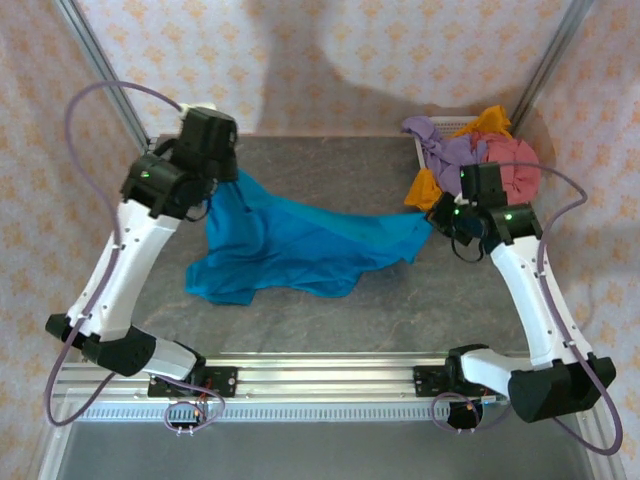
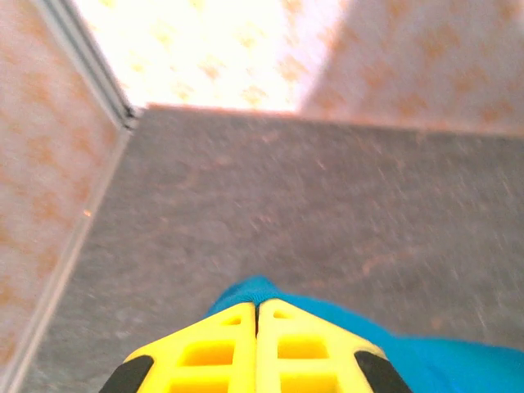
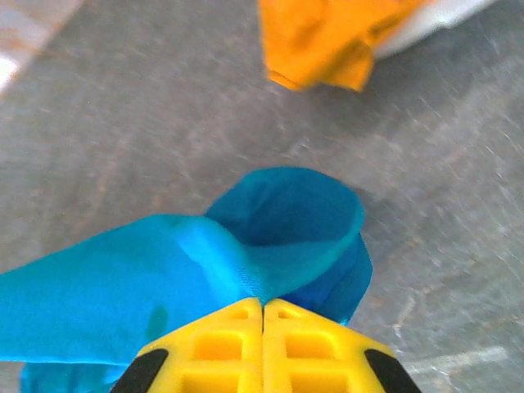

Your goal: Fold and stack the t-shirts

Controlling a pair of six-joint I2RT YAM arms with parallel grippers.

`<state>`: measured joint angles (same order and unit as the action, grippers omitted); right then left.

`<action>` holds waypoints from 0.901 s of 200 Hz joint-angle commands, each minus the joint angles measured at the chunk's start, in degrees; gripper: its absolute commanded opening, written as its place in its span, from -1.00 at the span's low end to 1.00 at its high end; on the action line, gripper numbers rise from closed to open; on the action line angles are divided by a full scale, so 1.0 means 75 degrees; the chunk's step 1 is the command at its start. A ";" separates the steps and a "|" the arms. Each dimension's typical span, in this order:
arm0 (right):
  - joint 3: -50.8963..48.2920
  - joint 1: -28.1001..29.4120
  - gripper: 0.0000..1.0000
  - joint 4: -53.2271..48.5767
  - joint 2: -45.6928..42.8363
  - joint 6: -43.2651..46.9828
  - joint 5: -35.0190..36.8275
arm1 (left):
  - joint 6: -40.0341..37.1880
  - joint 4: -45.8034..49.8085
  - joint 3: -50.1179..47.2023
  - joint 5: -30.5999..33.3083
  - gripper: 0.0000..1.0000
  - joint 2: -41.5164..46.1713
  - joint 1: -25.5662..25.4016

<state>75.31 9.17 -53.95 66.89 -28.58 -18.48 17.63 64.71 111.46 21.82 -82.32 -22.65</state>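
The left gripper (image 2: 256, 309) and right gripper (image 3: 263, 304), both clamped shut, pinch the crumpled teal t-shirt (image 1: 300, 245). Nothing looks folded; 3 other t-shirts (image 1: 455, 152) wait bundled at far right.

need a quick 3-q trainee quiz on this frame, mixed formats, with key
1. True or false: the left end effector is open and clear of the teal t-shirt.
2. Which colour of shirt hangs out of the basket closest to the right end effector? A lavender, B orange, C red.
3. Fill in: the teal t-shirt is gripped by ___ end effectors.

Key
1. False: it is shut on the cloth.
2. B, the orange t-shirt.
3. two
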 commanded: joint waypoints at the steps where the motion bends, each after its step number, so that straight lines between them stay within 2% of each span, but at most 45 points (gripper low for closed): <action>1: 0.1180 -0.0040 -1.00 -0.0108 0.0605 0.0221 -0.0252 | -0.0763 0.0460 0.0752 0.0374 -1.00 -0.0090 0.0749; 19: 0.2407 -0.0040 -1.00 -0.0430 0.1265 0.0405 -0.0388 | -0.1109 0.0529 0.1440 0.0133 -1.00 -0.0317 0.1251; 43: 0.3834 -0.0040 -1.00 -0.0796 0.1940 0.0558 -0.0730 | -0.1538 0.0565 0.2420 0.0192 -1.00 -0.0663 0.1502; 67: 0.4636 -0.0042 -1.00 -0.1178 0.2208 0.0772 -0.0629 | -0.1694 0.0801 0.3223 0.0236 -1.00 -0.0909 0.1767; 83: 0.4725 -0.0043 -1.00 -0.1693 0.2284 0.0880 -0.0710 | -0.1573 0.1095 0.3113 0.0002 -1.00 -0.0866 0.1924; 96: 0.4205 0.0032 -1.00 -0.1940 0.2108 0.0830 -0.0836 | -0.1394 0.1170 0.2277 -0.0192 -1.00 -0.0597 0.1943; 109: 0.3103 0.0286 -1.00 -0.1903 0.1736 0.0711 -0.0697 | -0.1198 0.0940 0.0826 -0.0328 -1.00 -0.0093 0.1954; 136: 0.0494 0.1380 -0.99 -0.1605 0.1182 0.0215 -0.0624 | -0.0623 0.0115 -0.2536 -0.0697 -1.00 0.1300 0.1943; 158: -0.1242 0.1865 -0.36 -0.0926 0.0784 -0.0466 -0.0975 | -0.0045 -0.0179 -0.4734 -0.0988 -1.00 0.2180 0.1951; 180: -0.2303 0.1860 -0.24 -0.0269 0.0213 -0.0923 -0.0880 | 0.0298 -0.0535 -0.6326 -0.1303 -1.00 0.2787 0.1971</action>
<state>62.67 23.33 -60.88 75.09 -29.89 -25.61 14.66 64.75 72.73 14.87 -66.61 -8.23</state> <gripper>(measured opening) 0.370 0.051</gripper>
